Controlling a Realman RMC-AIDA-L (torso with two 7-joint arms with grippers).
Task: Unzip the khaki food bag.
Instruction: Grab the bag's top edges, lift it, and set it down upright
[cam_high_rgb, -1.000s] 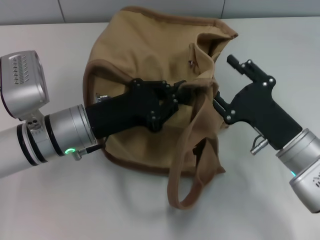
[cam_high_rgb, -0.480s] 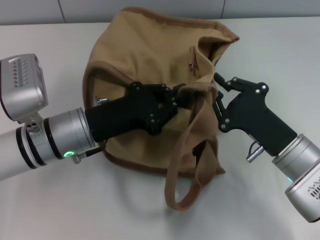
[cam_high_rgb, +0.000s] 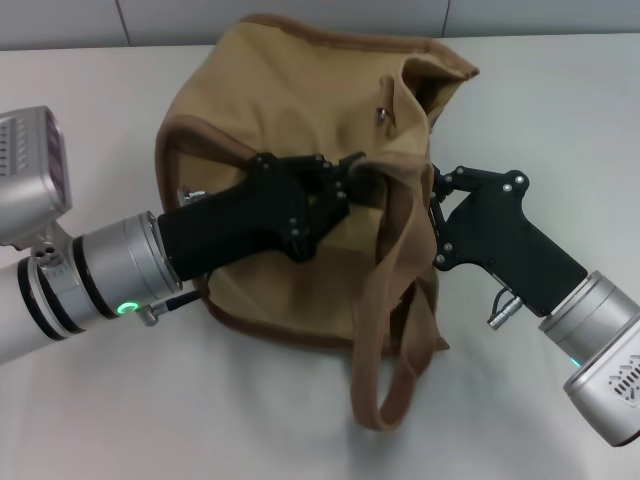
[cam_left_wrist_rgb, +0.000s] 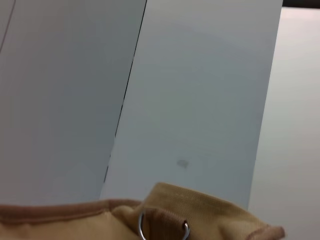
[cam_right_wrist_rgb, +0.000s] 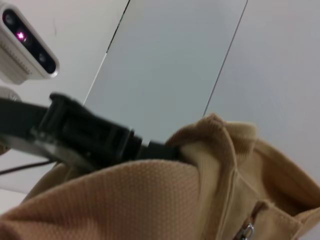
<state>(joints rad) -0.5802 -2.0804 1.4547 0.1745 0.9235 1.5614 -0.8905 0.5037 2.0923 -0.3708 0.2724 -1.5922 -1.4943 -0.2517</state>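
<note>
1. The khaki food bag (cam_high_rgb: 300, 150) lies slumped on the table (cam_high_rgb: 120, 400), centre of the head view, its top turned toward the right. One loop handle (cam_high_rgb: 385, 330) trails toward the near edge.
2. Left gripper (cam_high_rgb: 345, 185) reaches in from the near left across the bag's upper face. Its fingers look pinched narrow on the bag's brown strap; I judge it the anchoring hold.
3. Right gripper (cam_high_rgb: 432, 215) comes in from the near right, its tip pressed against the bag's right side by the handle root. Its fingers are closed.
4. A small metal zipper pull (cam_high_rgb: 381, 115) sits at the right gripper's fingertips. A metal ring (cam_left_wrist_rgb: 162, 227) shows in the left wrist view.
5. Step in hand, as I judge it: bracing the bag, zipper pull just gripped.
6. Next move calls for the right gripper to hold still while the left draws the bag away to the left.
7. Surface: plain pale tabletop. Room: light wall panels (cam_left_wrist_rgb: 200, 75) behind.
</note>
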